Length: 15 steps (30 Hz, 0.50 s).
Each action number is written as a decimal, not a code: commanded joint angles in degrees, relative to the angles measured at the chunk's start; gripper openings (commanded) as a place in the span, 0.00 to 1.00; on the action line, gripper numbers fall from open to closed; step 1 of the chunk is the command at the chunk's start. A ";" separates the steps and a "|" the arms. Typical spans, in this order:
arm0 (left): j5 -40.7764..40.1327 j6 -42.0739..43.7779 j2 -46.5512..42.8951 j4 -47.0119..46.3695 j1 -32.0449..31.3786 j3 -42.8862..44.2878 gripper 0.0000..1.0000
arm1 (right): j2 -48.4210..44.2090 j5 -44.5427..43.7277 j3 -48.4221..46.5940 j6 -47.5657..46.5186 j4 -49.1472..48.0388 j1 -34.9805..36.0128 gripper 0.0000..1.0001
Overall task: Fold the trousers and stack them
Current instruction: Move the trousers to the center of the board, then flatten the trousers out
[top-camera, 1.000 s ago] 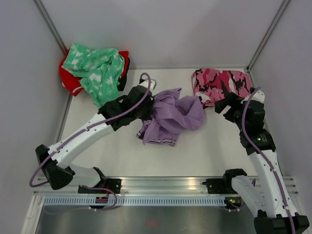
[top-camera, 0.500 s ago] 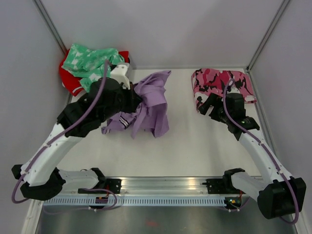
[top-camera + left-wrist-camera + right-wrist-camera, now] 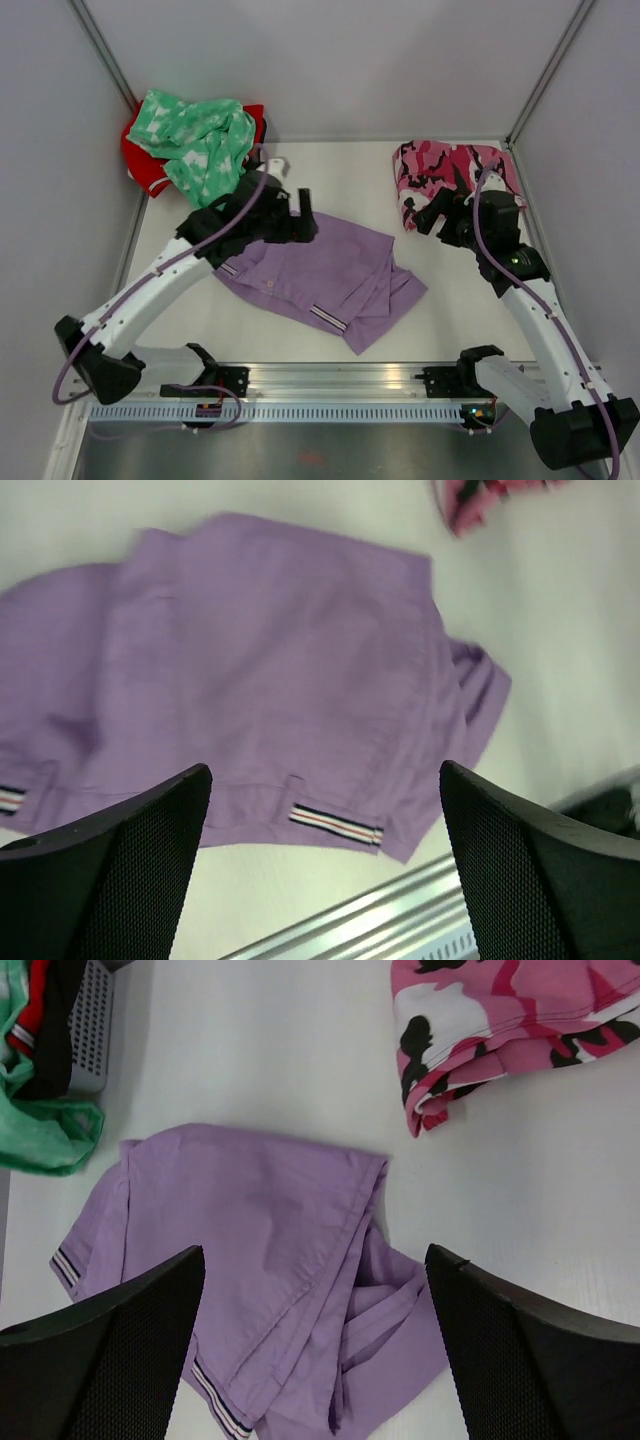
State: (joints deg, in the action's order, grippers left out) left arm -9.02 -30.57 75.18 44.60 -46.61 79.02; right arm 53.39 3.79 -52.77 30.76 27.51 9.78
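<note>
Left wrist view showed my left end effector (image 3: 325,770) apart and empty, with the trousers (image 3: 270,680) spread mostly flat on the bench (image 3: 350,175) just beneath it. My right end effector (image 3: 315,1250) was apart too, holding nothing. I judged that folding and stacking had begun.

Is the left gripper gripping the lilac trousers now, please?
No, the left gripper hangs open above the trousers, with no cloth between its jaws.
</note>
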 commanded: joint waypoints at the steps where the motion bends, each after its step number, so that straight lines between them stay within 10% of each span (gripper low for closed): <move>1: -0.39 -4.94 -6.87 1.20 10.64 -5.53 1.00 | 1.45 6.92 1.44 -2.98 -2.54 2.68 0.98; 9: 6.79 -9.42 -11.72 -6.52 31.02 -30.75 0.99 | 12.78 0.79 6.54 0.17 -6.76 18.58 0.96; 15: 10.41 -14.51 -9.97 -16.11 32.02 -39.46 0.95 | 20.08 -5.37 8.74 5.00 -9.92 25.37 0.90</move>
State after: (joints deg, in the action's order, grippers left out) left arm -3.29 -39.97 64.62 37.23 -14.48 40.75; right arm 72.07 2.59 -44.69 32.18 21.87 33.28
